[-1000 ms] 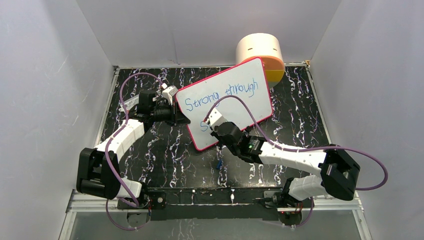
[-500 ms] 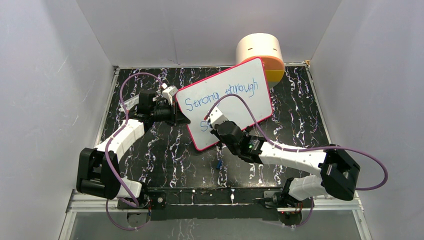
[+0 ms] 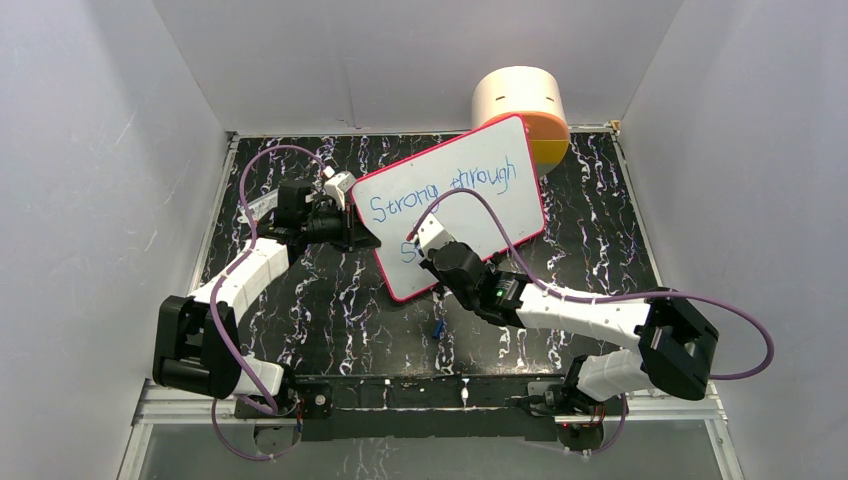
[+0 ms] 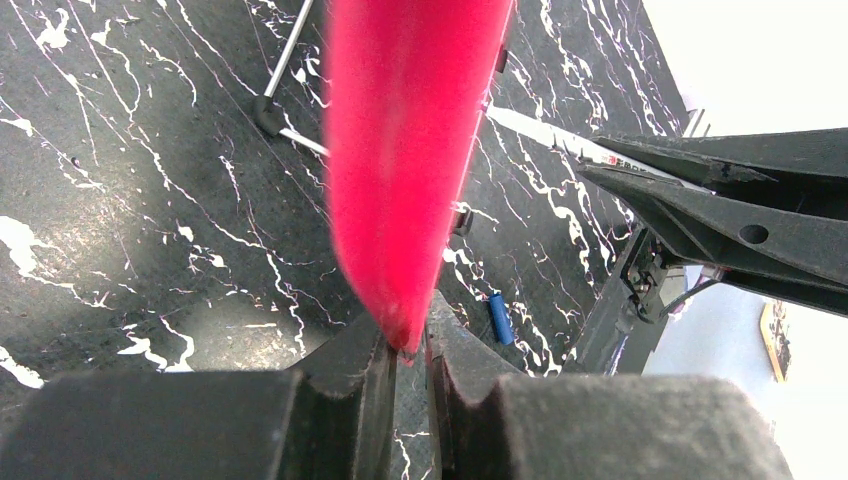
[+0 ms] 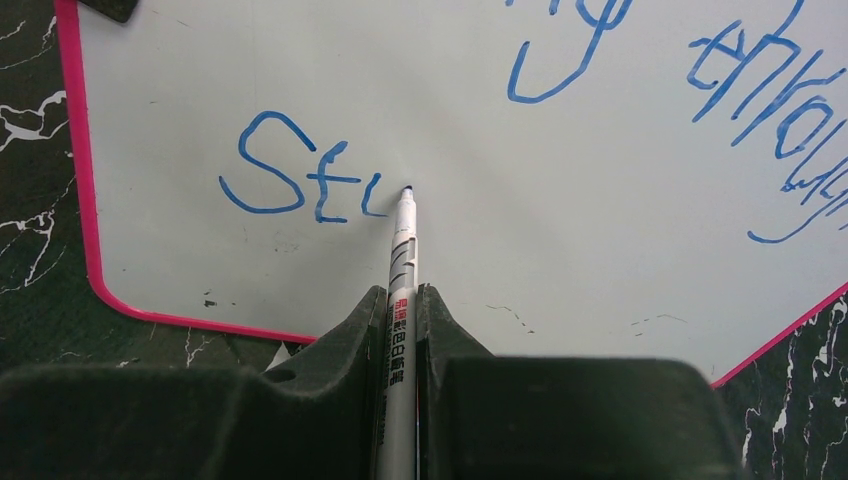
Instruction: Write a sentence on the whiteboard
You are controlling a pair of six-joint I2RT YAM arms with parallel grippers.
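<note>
The whiteboard [image 3: 485, 215], white with a pink-red frame, lies tilted across the middle of the table. My left gripper [image 3: 353, 233] is shut on its left edge; in the left wrist view the pink frame [image 4: 400, 150] runs down into the closed gripper [image 4: 408, 345]. The sentence [image 3: 442, 190] reads "Strong through" in blue on the upper line. The lower line [image 5: 300, 182] reads "Stu". My right gripper [image 5: 402, 300] is shut on a white marker [image 5: 403, 250]. The marker's blue tip touches the board just right of the "u". In the top view the right gripper [image 3: 428, 240] covers most of the lower line.
A cream and orange round container [image 3: 520, 105] stands behind the board's far right corner. A blue marker cap [image 3: 439, 327] lies on the black marbled table near the board's front edge, also seen as the cap [image 4: 500, 318]. A small white packet [image 3: 338, 185] sits beside the left gripper.
The right arm has shifted very slightly. The left arm and the board have not moved.
</note>
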